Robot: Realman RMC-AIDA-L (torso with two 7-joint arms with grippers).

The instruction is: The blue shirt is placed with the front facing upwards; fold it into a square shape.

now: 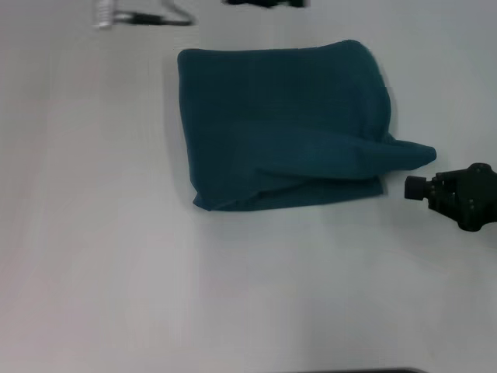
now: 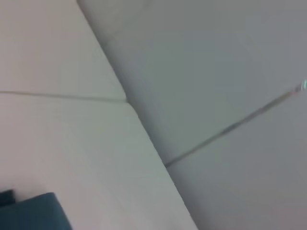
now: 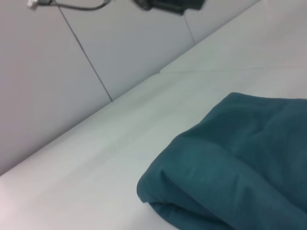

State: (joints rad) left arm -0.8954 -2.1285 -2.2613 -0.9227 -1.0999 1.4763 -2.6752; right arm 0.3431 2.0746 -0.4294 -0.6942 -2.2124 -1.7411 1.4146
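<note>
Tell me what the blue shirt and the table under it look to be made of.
The blue shirt: soft matte knit, probably cotton, judging by rounded folds and no sheen. The table: smooth, pale, hard surface with faint seams, possibly laminate; the material is uncertain.

Soft matt cloth on the blue shirt (image 1: pixel 283 124), its folds rounded and faintly creased. The table (image 1: pixel 101 264) looks smooth, white, with a dull sheen. The right gripper (image 1: pixel 411 187) reads as matt black plastic or metal.
</note>
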